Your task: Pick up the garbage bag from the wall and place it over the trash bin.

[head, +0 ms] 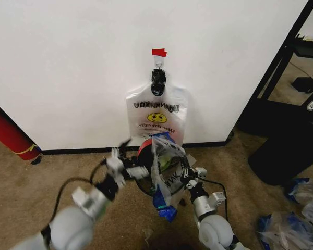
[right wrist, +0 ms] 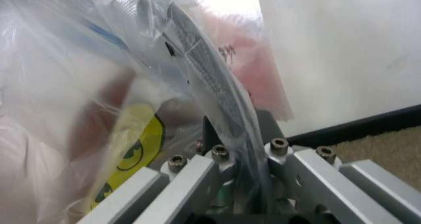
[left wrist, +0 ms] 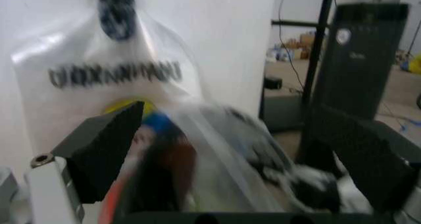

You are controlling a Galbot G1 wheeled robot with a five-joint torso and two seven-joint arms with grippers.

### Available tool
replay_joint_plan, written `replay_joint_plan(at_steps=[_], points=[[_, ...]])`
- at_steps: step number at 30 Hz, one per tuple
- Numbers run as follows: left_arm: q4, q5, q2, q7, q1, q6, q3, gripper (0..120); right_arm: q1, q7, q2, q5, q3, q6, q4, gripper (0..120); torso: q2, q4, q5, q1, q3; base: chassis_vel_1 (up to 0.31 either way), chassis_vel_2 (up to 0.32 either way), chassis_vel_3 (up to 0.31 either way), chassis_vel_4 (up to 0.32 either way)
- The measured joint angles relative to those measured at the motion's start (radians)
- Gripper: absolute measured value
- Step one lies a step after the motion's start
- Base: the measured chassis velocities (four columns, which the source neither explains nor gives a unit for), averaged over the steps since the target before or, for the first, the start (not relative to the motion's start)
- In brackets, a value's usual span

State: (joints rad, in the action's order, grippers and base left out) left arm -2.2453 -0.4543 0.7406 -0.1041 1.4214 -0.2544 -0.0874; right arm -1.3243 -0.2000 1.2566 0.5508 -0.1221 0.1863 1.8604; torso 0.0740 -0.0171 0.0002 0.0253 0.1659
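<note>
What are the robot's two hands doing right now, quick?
Left gripper: open, its fingers spread to the left of the garbage bag by the trash bin.
Right gripper: closed, pinching the garbage bag's plastic.

Both arms were built of rounded pale grey segments joined by dark bands, with black cables looping loose beside each forearm. The left pincer (head: pixel 126 162) was white and grey in the head view; from its own wrist camera its fingers (left wrist: pixel 108 145) were black wedges, one mounted on a white bracket with a single screw. The right pincer (right wrist: pixel 240 155) had silver ribbed metal bars fastened by a row of hex-socket screws.
</note>
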Motion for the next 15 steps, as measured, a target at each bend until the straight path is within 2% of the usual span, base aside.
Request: replay_joint_plan(at_steps=[5,15], points=[[-0.008,0.045,0.005,-0.016,0.058,0.021,0.017,100,0.006,-0.021,-0.001,-0.03,-0.004,0.02,0.001,0,0.0,-0.0001,-0.0001,0.0,0.0,0.0,0.0,0.0,0.0],[0.039,0.105,0.043,-0.056,0.034,0.093,0.058,96,0.013,-0.018,0.013,-0.091,0.005,0.045,-0.004,0,0.0,-0.0001,-0.0002,0.0,0.0,0.0,0.0,0.0,0.0]])
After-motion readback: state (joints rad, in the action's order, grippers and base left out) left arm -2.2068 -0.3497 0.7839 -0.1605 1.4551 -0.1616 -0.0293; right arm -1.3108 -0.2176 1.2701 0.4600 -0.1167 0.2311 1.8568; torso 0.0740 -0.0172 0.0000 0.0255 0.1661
